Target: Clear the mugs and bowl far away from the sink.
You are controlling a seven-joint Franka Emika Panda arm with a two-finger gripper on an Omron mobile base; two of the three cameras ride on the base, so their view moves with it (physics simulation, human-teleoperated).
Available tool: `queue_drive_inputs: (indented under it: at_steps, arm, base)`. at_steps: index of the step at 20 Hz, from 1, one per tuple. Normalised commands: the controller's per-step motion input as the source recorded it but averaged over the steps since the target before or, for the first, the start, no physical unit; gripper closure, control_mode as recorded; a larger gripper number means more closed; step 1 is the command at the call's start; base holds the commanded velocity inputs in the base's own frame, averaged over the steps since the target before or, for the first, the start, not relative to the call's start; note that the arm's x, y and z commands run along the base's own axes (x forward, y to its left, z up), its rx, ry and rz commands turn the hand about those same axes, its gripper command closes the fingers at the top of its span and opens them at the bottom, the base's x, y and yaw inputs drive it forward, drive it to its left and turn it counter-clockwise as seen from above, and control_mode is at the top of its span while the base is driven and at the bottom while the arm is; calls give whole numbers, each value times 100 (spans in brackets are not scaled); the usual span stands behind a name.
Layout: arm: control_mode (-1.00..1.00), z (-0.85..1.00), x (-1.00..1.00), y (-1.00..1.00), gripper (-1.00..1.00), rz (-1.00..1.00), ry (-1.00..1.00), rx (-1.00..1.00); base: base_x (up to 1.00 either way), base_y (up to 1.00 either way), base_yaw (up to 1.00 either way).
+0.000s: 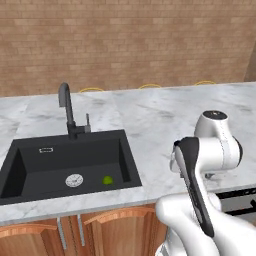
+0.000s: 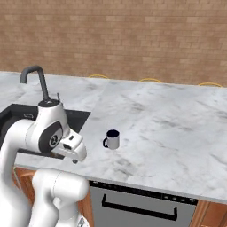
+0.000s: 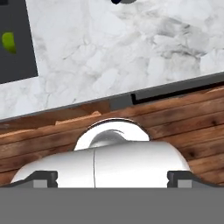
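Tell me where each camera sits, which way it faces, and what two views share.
Left base view: behind the arm, left; looks down at the sink and counter; arm at lower right.
Right base view: behind, right; sees the grey mug; arm at lower left.
Hand view: on the hand, facing the counter edge and wooden cabinet front.
Both base views share the faucet.

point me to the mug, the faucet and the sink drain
mug (image 2: 113, 140), right base view, on its grey side wall.
faucet (image 1: 66, 107), left base view, on the upright black neck.
sink drain (image 1: 74, 180), left base view, on the round silver disc in the basin floor.
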Motion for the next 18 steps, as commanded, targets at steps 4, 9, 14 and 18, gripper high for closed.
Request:
queue_drive_inputs:
  at_steps: [4, 9, 14, 18]
  arm:
    - [-100, 0, 65, -32, -100, 0, 8, 1]
    - [-100, -10, 100, -18, -100, -2, 6, 0]
    - [-100, -36, 85, -13, -100, -1, 3, 0]
    - [-100, -43, 54, -25, -100, 0, 0, 0]
  base:
    - [0, 0, 0]
    - [0, 0, 0]
    - [0, 0, 0]
    - [0, 0, 0]
